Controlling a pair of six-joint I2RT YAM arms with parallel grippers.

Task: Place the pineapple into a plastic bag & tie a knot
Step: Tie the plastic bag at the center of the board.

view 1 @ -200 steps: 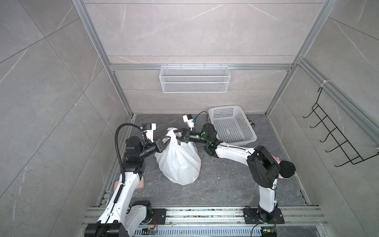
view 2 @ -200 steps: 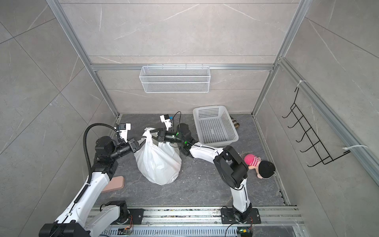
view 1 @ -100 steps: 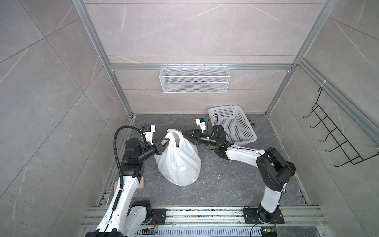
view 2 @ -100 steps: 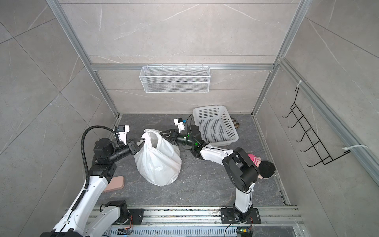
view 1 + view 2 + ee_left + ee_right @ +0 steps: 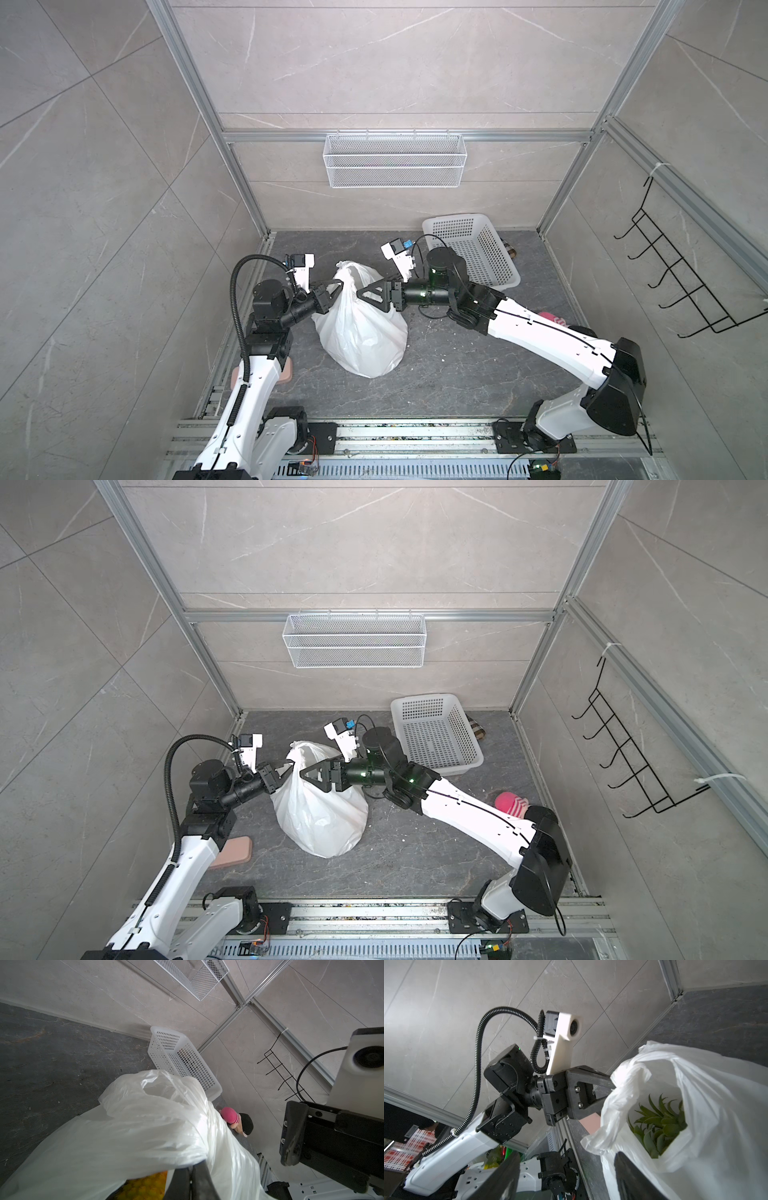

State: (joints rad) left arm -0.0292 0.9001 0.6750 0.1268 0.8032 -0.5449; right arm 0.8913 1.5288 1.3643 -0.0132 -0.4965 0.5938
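The white plastic bag stands on the dark floor between my two arms. Its top is bunched into a strip, and my left gripper is shut on it. I cannot make out a knot in that bunch. The bag's mouth gapes in the right wrist view, where the pineapple's green crown shows inside. Its yellow skin shows under the plastic in the left wrist view. My right gripper is open just right of the bag's top, one finger against the bag's wall, holding nothing.
A white perforated basket sits at the back right, close behind my right wrist. A wire basket hangs on the back wall and a black hook rack on the right wall. A pink and black object lies behind my right arm, a pink pad under my left.
My right gripper has opened, let go of the bag's top and drawn back slightly right and higher. The left gripper stays shut on the bunched top, and the bag's mouth has slackened.
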